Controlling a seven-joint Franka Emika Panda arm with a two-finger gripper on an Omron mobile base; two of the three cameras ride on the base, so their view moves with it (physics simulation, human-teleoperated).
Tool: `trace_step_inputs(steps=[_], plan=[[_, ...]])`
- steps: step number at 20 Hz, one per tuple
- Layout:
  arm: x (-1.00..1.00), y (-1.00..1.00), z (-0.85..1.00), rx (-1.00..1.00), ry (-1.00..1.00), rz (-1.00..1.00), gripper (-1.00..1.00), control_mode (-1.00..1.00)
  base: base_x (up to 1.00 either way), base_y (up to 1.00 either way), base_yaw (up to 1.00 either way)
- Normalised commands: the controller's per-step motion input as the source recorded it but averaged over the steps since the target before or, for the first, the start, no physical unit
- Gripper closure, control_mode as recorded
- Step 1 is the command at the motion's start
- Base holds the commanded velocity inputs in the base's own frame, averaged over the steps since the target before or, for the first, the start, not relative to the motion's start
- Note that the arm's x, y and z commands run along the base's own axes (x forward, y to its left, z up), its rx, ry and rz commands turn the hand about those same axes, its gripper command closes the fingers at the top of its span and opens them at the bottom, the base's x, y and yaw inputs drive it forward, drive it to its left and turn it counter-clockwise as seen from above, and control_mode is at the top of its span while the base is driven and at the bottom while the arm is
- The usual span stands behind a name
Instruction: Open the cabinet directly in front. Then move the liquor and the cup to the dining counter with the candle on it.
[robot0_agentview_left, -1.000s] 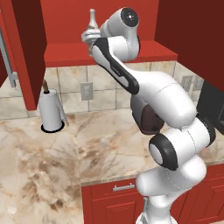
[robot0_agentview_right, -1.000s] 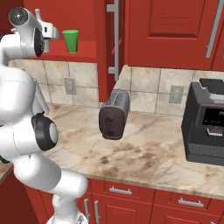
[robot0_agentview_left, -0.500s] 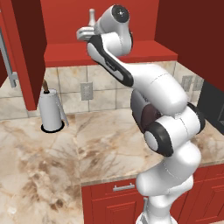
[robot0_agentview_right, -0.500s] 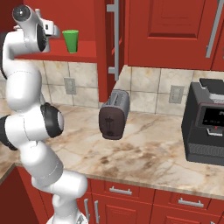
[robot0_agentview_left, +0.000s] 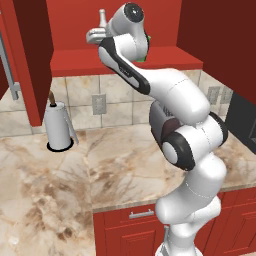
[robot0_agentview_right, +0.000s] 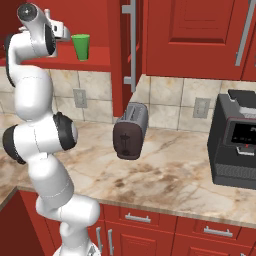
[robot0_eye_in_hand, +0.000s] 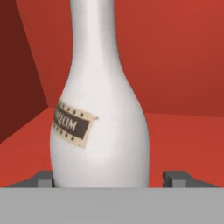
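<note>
We face a corner kitchen with a beige-brown marble worktop (robot0_agentview_left: 60, 185) under large beige backsplash tiles (robot0_agentview_right: 165, 97), red drawers below. Above it the cabinet (robot0_agentview_left: 100, 62) stands open, its red shelf bare wood-red inside, one door (robot0_agentview_right: 125, 45) swung out with a long silver bar handle. On the worktop we see a black coffee machine (robot0_agentview_right: 235, 145) at the right, a dark toaster (robot0_agentview_right: 131, 131) near the middle, and a paper-towel roll (robot0_agentview_left: 59, 127) on its stand at the left.

The liquor (robot0_eye_in_hand: 100, 109) stands upright on the cabinet shelf, pale white with a slim neck; its cream-edged dark label reads something like "…illam", though we cannot read it fully. The cup (robot0_agentview_right: 80, 47), bright green, sits on the same shelf just beside the arm's wrist.

Our gripper (robot0_eye_in_hand: 113, 178) is raised into the cabinet with its jaws spread wide, one finger tip (robot0_eye_in_hand: 43, 178) on each side of the bottle's base, a small gap on the right; we see nothing gripped yet.
</note>
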Motion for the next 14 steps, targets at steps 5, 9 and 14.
trace_step_inputs(steps=[5, 9, 14], plan=[[0.02, 0.00, 0.00, 0.00, 0.00, 0.00, 1.00, -1.00, 0.00, 0.00, 0.00], [0.00, 0.00, 0.00, 0.00, 0.00, 0.00, 1.00, -1.00, 0.00, 0.00, 0.00], [-0.32, 0.00, 0.00, 0.00, 0.01, 0.00, 1.00, -1.00, 0.00, 0.00, 0.00]])
